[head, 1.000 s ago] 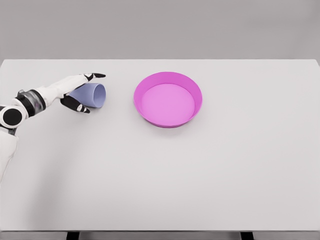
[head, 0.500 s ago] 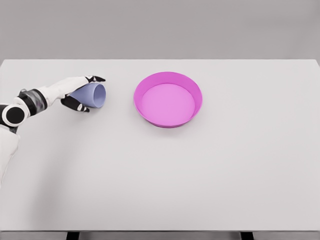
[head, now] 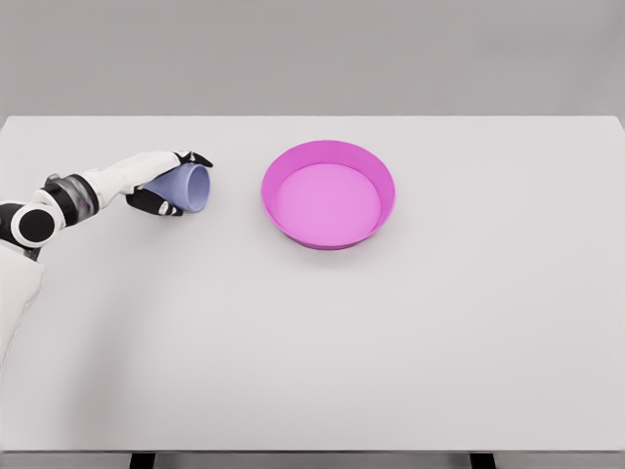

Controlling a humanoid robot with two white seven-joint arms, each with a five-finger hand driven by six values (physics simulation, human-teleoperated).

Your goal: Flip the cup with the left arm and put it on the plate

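A pale blue cup (head: 186, 187) lies on its side on the white table, its open mouth facing right toward the plate. My left hand (head: 174, 182) is wrapped around it, with fingers over the top and the thumb under the near side. The magenta plate (head: 328, 193) sits upright to the right of the cup, a short gap away, with nothing in it. My left arm comes in from the left edge.
The white table (head: 391, 342) stretches wide to the right and toward the front edge. No other objects stand on it.
My left hand's fingers have closed tighter around the cup, and the thumb has drawn in under it. The cup has shifted slightly up and to the right.
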